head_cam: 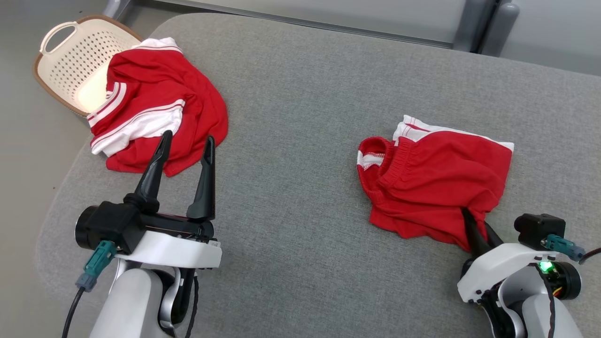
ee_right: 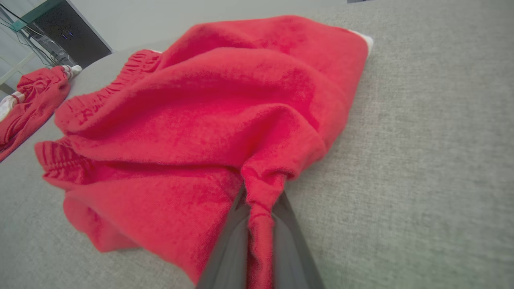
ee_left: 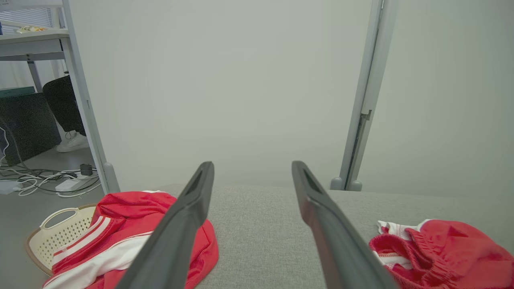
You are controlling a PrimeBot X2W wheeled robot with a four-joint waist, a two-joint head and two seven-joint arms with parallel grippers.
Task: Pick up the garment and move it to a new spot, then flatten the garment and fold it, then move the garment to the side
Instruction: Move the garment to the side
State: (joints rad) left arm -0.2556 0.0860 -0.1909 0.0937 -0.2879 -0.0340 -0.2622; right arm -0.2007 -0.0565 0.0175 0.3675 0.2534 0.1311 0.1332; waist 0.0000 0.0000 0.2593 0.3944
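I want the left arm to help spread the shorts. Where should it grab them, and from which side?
Probably take the shorts by the elastic waistband, coming from the robot's left. It stands up as a thick gathered ridge facing the open left gripper, opposite the near fold pinched by the right gripper.

A grey fabric-covered table (head_cam: 305, 94) with rounded corners stands before a plain pale wall (ee_left: 225, 80), with grey metal posts (ee_left: 367, 100) at two o'clock. At nine o'clock, white cables (ee_left: 40, 180) tangle on the grey floor (ee_left: 16, 212) beside a power strip (ee_left: 70, 184) (someone's white shoe (ee_left: 74, 142) close by), below a desk (ee_left: 32, 38).
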